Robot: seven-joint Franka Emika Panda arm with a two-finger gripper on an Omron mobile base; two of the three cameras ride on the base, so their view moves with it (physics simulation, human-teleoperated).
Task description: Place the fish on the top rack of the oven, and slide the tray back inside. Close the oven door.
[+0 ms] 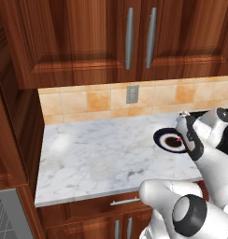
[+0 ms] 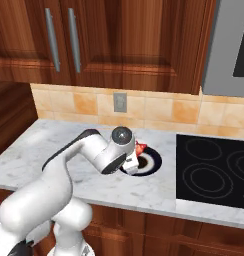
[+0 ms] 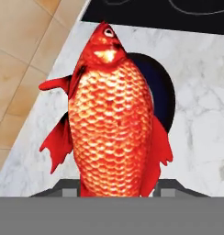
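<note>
While above plate, fish apparently pinched between jaws.

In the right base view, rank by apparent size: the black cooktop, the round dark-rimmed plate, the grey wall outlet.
1. Black glass cooktop, largest.
2. Round dark-rimmed plate, partly hidden behind the arm.
3. Grey wall outlet, smallest; it sits farther back, though the gap looks real.

The left base view looks down from behind the arm's left across the marble counter toward the backsplash. The right base view faces the same counter from the other side, taking in the cooktop. Both share the plate. The hand view sits very close, looking along the fish.
</note>
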